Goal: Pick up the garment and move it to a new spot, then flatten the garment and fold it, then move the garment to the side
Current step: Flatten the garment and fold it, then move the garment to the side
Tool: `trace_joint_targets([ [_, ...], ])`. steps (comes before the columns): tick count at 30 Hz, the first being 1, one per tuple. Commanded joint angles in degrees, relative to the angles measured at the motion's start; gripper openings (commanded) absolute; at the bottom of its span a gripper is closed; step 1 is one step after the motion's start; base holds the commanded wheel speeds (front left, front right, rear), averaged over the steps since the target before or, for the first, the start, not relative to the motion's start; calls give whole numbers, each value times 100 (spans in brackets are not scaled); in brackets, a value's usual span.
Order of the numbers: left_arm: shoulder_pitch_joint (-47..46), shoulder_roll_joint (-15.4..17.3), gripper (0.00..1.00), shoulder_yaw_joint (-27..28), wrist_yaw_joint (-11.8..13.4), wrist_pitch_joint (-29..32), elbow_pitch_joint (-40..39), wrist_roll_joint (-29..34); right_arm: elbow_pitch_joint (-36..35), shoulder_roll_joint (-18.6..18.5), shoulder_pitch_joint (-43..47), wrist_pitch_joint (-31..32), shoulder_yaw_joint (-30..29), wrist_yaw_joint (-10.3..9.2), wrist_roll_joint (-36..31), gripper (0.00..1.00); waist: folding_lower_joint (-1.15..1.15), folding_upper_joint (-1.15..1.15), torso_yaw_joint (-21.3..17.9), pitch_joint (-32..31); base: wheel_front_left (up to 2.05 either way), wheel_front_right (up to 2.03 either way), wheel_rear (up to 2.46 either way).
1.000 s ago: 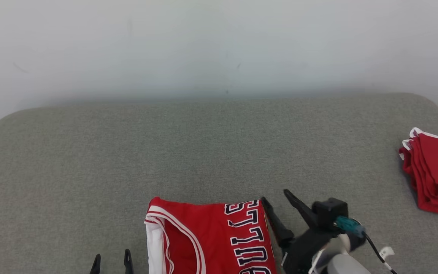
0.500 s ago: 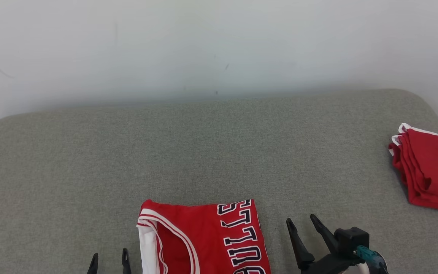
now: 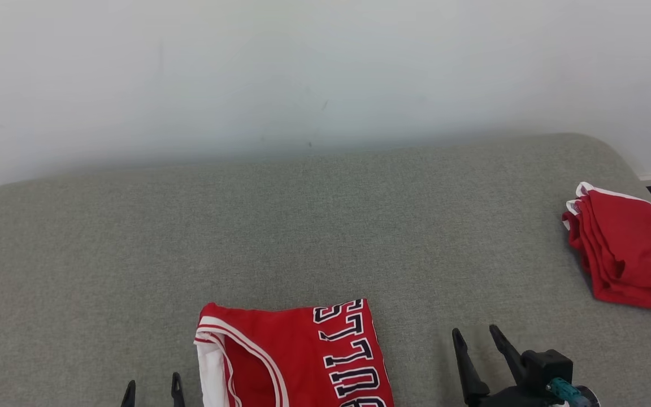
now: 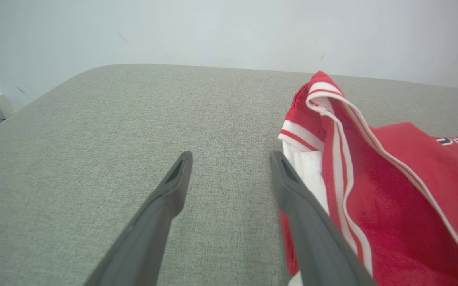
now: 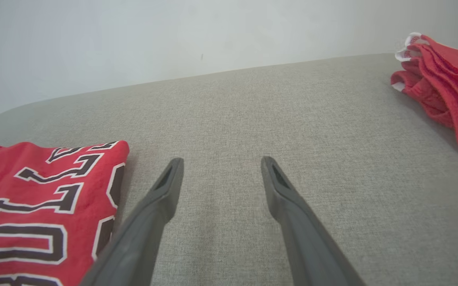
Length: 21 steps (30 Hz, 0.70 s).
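Apparently folded, red lettered garment (image 3: 294, 356) lies flat.

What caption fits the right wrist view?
Open right gripper between folded red jersey and red pile on grey cushion.

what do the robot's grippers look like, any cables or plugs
Both the left gripper and the right gripper have two long, dark grey fingers tapering to points, each with a recessed slot near the tip. The right one carries a black boxy mount with a teal connector.
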Motion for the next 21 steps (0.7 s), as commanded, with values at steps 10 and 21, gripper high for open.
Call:
trace_joint_targets([
  [10,172,-1,100,139,-27,-17,-89,98,-666,110,372,-29,-354,-13,-400,100,0,0,-107,-114,0,0,0],
  [21,332,-1,100,261,-100,-17,-137,229,-964,132,593,-30,-508,-14,-451,100,0,0,-124,-241,0,0,0],
])
